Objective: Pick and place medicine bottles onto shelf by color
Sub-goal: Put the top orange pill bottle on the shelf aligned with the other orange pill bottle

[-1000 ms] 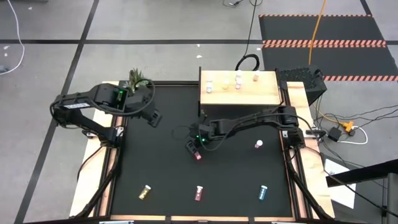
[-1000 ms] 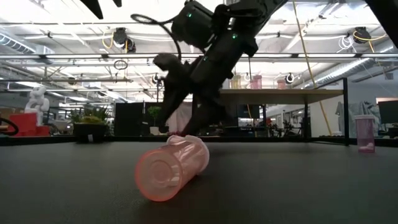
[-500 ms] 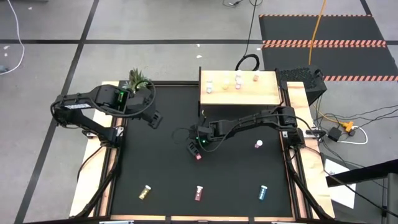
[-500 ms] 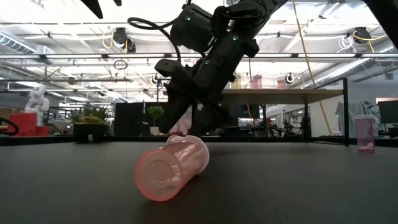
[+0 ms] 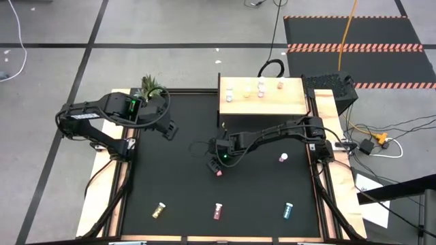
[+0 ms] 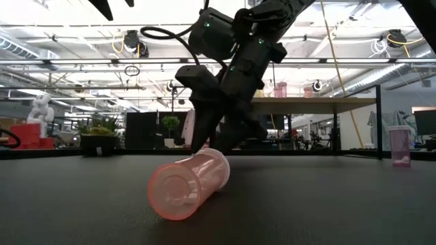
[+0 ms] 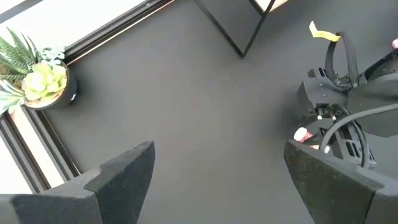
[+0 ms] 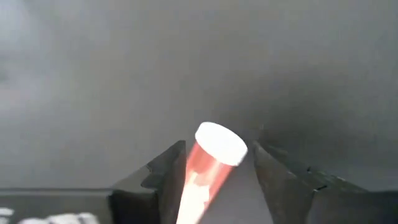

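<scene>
The right end effector [image 5: 218,165] is down at the middle of the tabletop [image 5: 184,190], its two dark fingers [image 8: 166,171] astride a pink bottle [image 8: 208,163] that lies on its side. In the right wrist view there is a gap between each finger and the bottle, so the jaws are partly parted around it, not yet clamped.

By its looks the bottle is light, stiff and smooth: a small translucent plastic cylinder with a flat white cap. Lying down on the matte black surface, it will likely roll or squirt out if pinched off-centre. The safest hold seems across the middle of the body, just below the cap, with the fingers square to its long axis and only light pressure.

The left end effector [image 7: 217,180] hangs wide open and empty over the far-left part of the tabletop, near a small green plant [image 7: 34,74].

Near the front edge lie three more bottles: a yellow bottle [image 5: 159,210], a dark pink bottle [image 5: 218,211] and a teal bottle [image 5: 288,210]. A pale bottle [image 5: 283,158] stands alone on the right. The shelf [image 5: 262,105], a flat pale-wood top on thin dark legs, sits at the far edge and already carries a row of small bottles [image 5: 253,89].
</scene>
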You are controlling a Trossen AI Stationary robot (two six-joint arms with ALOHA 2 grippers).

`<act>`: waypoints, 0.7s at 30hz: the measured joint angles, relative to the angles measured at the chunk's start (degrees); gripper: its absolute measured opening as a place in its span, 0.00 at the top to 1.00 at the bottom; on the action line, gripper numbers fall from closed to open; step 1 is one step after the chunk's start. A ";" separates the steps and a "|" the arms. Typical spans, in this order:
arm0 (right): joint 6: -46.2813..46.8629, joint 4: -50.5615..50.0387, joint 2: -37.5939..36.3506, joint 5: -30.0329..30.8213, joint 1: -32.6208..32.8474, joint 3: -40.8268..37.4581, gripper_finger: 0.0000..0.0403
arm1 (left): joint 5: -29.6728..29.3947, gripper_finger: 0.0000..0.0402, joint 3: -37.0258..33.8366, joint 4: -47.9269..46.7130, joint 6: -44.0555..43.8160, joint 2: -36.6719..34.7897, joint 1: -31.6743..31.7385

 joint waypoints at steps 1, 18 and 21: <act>0.70 -0.47 0.00 -0.28 0.00 0.00 0.57 | 0.00 0.11 0.00 0.00 -0.02 0.00 0.00; 1.57 -7.97 -0.72 0.12 0.23 0.00 0.64 | -0.20 0.11 0.00 0.00 0.63 0.01 -0.48; 0.99 -8.01 -2.10 2.76 0.59 -0.13 0.64 | -0.21 0.11 0.00 -0.03 1.17 0.00 -0.48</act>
